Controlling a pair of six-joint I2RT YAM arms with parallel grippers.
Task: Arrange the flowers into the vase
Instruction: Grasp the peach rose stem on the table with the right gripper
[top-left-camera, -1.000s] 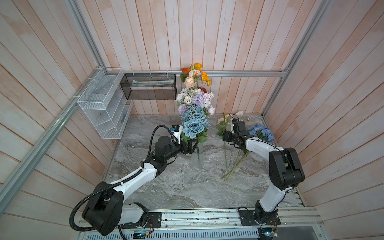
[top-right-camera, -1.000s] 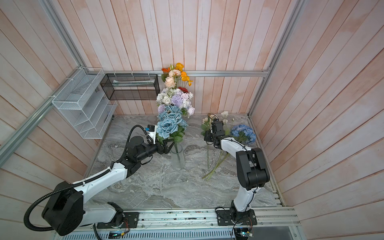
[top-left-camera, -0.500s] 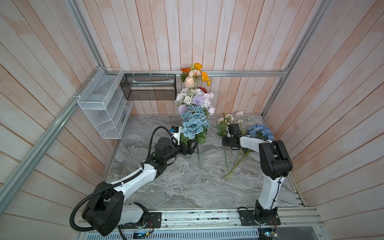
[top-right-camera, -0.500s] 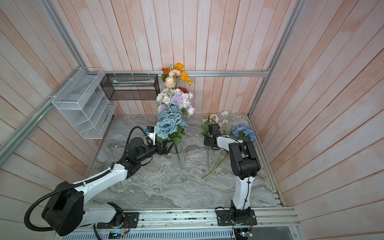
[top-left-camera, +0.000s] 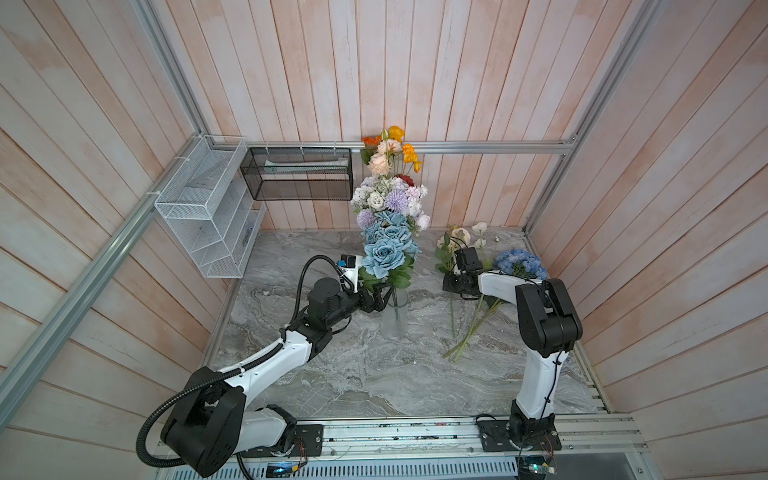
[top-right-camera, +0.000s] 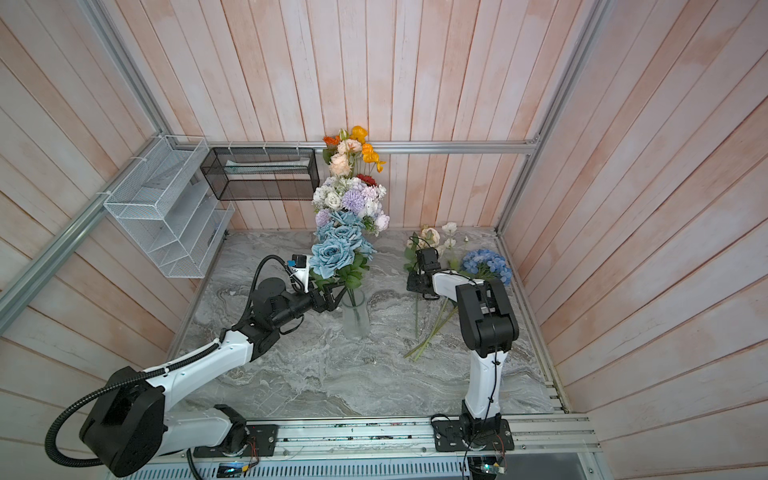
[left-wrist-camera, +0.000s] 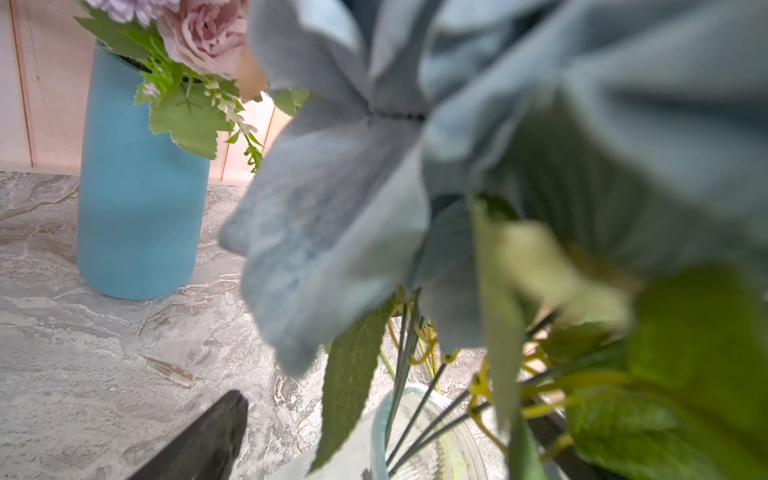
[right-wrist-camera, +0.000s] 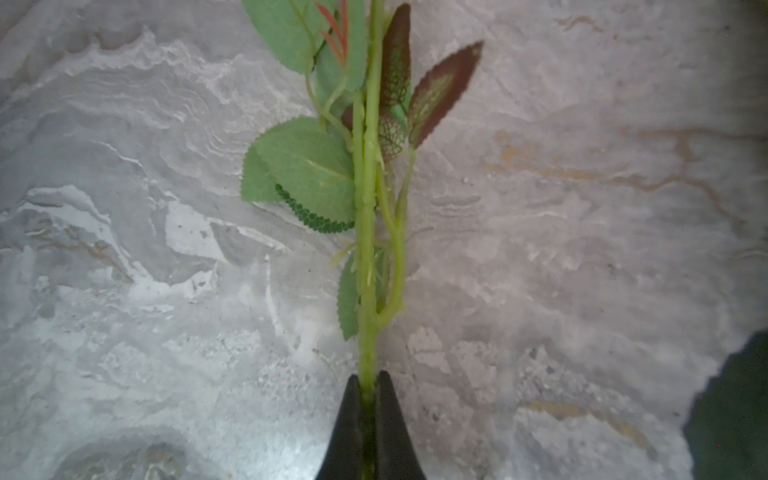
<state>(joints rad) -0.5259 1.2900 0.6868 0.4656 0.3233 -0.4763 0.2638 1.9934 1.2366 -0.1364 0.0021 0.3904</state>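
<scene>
The right claw (right-wrist-camera: 368, 384) pinches a green stem (right-wrist-camera: 365, 249) tight. Lift slowly so the leaves (right-wrist-camera: 307, 166) ahead of it don't snag.

Pale blue roses (top-left-camera: 384, 255); green stem (right-wrist-camera: 366, 249); blue hydrangea (top-left-camera: 519, 262); grey-veined marble tabletop (top-left-camera: 374, 374).

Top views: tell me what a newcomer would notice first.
A column of blooms up the middle catches the eye first, blue roses lowest, over a clear vase with the open left hand at its neck. On the right, loose flowers lie on the table, and the right hand is shut on a green stem.
</scene>
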